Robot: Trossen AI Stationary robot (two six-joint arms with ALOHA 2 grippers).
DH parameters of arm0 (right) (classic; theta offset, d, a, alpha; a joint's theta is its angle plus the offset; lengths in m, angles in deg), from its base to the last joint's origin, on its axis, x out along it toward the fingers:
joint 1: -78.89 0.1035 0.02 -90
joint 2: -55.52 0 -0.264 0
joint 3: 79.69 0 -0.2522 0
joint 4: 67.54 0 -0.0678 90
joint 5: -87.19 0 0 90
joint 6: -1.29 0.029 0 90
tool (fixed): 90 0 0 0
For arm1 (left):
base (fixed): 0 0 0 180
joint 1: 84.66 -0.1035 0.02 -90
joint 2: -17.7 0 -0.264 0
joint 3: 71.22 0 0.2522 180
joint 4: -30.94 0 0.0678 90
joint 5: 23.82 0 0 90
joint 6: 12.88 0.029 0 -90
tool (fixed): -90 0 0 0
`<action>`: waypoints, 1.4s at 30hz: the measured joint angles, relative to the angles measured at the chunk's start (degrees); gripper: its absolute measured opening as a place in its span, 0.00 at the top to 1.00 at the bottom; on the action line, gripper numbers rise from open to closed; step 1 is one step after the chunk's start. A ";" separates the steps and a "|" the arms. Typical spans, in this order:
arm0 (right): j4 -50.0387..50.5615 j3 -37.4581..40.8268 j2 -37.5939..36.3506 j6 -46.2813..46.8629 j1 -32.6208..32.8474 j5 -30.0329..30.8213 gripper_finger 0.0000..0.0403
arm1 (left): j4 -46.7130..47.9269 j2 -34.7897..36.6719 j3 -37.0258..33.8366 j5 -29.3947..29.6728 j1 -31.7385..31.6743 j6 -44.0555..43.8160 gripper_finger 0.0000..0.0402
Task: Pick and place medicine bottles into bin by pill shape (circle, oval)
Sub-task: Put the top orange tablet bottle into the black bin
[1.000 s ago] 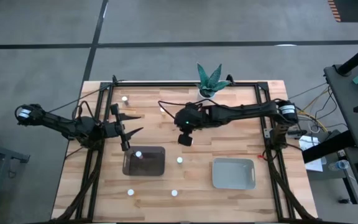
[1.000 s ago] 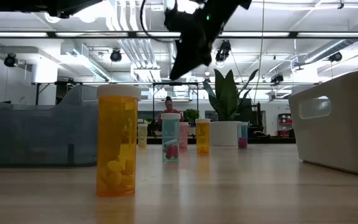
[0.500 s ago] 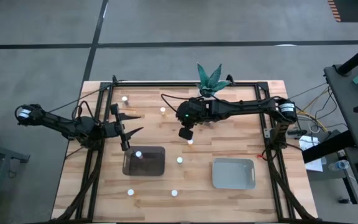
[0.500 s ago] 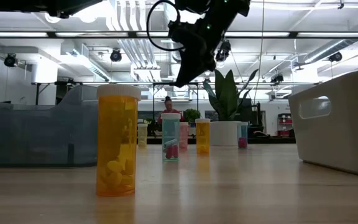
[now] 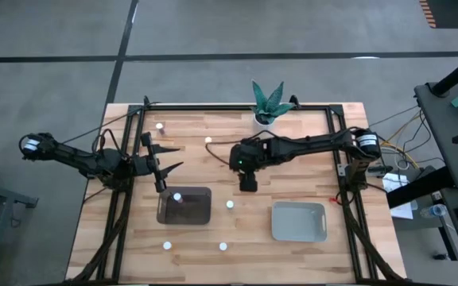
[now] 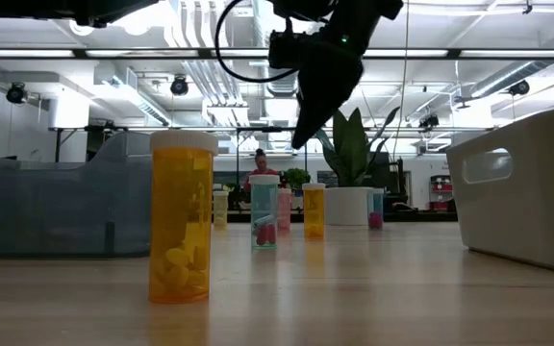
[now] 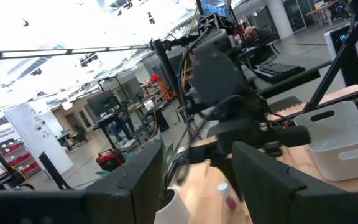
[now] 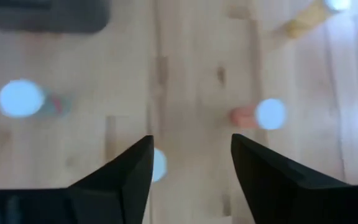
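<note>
Small white-capped medicine bottles stand on their bases on the wooden table: two near the far edge (image 5: 160,125) (image 5: 208,141), one in the middle (image 5: 230,204), two near the front (image 5: 166,245) (image 5: 223,246). Another bottle (image 5: 177,196) is inside the dark translucent bin (image 5: 201,214). My right gripper (image 5: 247,184) hangs open, pointing down, well above the table's middle (image 6: 301,142). In the right wrist view (image 8: 191,140) a white cap (image 8: 159,165) shows far below, partly behind one finger. My left gripper (image 5: 173,158) waits open at the left, above the dark bin's far side.
The pale grey-green bin (image 5: 298,222) lies at the near right. A white pot with a green plant (image 5: 269,103) stands at the far edge. Black frame rails run along the table's sides. A bottle stands on the wood between the two bins.
My right gripper has moved toward the table's near edge and a little to the right, and has turned so that its fingers point more steeply down over the table's middle. No bottle has moved.
</note>
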 joint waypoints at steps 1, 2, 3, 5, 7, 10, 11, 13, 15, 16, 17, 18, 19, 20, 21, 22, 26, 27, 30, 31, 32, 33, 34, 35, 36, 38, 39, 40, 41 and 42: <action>-0.04 0.25 0.00 -0.40 0.42 -0.02 0.47 | 0.00 0.01 0.00 0.00 0.01 0.00 0.56; -0.09 0.49 0.00 -0.49 0.78 -0.10 0.46 | -0.06 0.02 0.00 0.00 0.00 0.00 0.56; -0.11 0.72 0.00 -0.47 1.04 -0.11 0.45 | -0.03 0.03 0.00 0.00 0.00 0.00 0.56; -0.06 1.18 0.00 -0.10 1.44 -0.05 0.44 | -0.03 0.01 0.00 0.00 0.02 0.00 0.56; -0.09 1.62 0.00 0.44 1.67 0.07 0.44 | -0.03 0.03 0.00 0.00 0.00 0.00 0.56; -0.23 2.54 0.00 1.56 1.71 0.07 0.44 | -0.05 0.03 0.00 0.00 0.02 0.00 0.56; -0.23 2.96 0.00 1.74 1.71 0.07 0.44 | -0.04 0.03 0.00 0.00 0.02 0.00 0.56; -0.53 4.06 0.00 1.80 1.72 0.07 0.44 | -0.03 0.03 0.00 0.00 0.02 0.00 0.56; -1.00 4.93 0.04 2.20 1.71 0.07 0.44 | -0.03 0.03 0.00 0.00 0.01 0.00 0.56; -1.13 5.28 0.04 2.38 1.71 0.07 0.44 | -0.06 0.03 0.00 0.00 0.02 0.01 0.56; -1.12 5.59 0.04 2.43 1.71 0.07 0.44 | -0.05 0.03 0.00 0.00 0.02 0.00 0.56; -1.19 5.85 0.04 2.44 1.71 0.07 0.44 | -0.03 0.03 0.00 -0.02 0.02 0.00 0.56; -1.66 6.19 0.04 2.48 1.71 0.07 0.44 | -0.06 0.03 0.00 -0.01 0.02 0.01 0.56; -2.34 6.51 0.04 2.60 1.72 0.00 0.44 | -0.06 0.03 0.00 0.00 0.02 0.02 0.56; -3.25 6.87 0.04 2.65 1.71 -0.10 0.44 | -0.06 0.03 0.00 -0.02 0.02 0.02 0.56; -4.18 7.30 0.04 2.65 1.71 -0.28 0.44 | -0.06 0.03 0.00 -0.02 0.02 0.02 0.56; -7.55 9.51 0.04 2.60 1.71 -0.42 0.44 | -0.06 0.03 0.00 -0.02 0.02 0.02 0.56; -7.99 9.97 0.04 2.61 1.71 -0.46 0.44 | -0.06 0.03 0.00 -0.02 0.02 0.02 0.56; -9.85 10.92 0.04 2.71 1.73 -0.46 0.44 | -0.06 0.03 0.00 -0.02 0.02 0.02 0.56; -10.24 11.18 0.04 2.72 1.73 -0.48 0.44 | -0.06 0.03 0.00 -0.02 0.02 0.02 0.56; -10.52 11.45 0.04 2.72 1.79 -0.50 0.44 | -0.06 0.03 0.00 -0.02 0.02 0.02 0.56; -11.14 11.85 0.04 2.75 1.81 -0.52 0.44 | -0.08 0.03 0.00 -0.02 0.02 0.02 0.56; -11.72 12.22 0.04 2.77 1.82 -0.65 0.44 | -0.08 0.03 0.00 -0.02 0.02 0.02 0.56; -12.43 12.65 0.04 2.80 1.82 -0.92 0.44 | -0.08 0.03 0.00 -0.02 0.02 0.04 0.56; -13.06 13.04 0.04 2.97 1.82 -1.02 0.44 | -0.08 0.03 0.00 -0.02 0.02 0.04 0.56; -14.38 13.75 0.04 3.34 1.82 -1.37 0.44 | -0.08 0.03 0.00 -0.02 0.02 0.04 0.56; -14.91 14.03 0.04 3.38 1.82 -1.38 0.44 | -0.08 0.03 0.00 -0.02 0.01 0.04 0.56; -15.51 14.35 0.04 3.38 1.82 -1.38 0.44 | -0.08 0.03 0.00 -0.02 0.02 0.07 0.56; -16.17 14.71 0.04 3.40 1.82 -1.38 0.44 | -0.09 0.03 0.00 -0.02 0.02 0.11 0.56; -16.52 14.99 0.04 3.41 1.82 -1.39 0.44 | -0.08 0.03 0.00 -0.01 0.02 0.15 0.56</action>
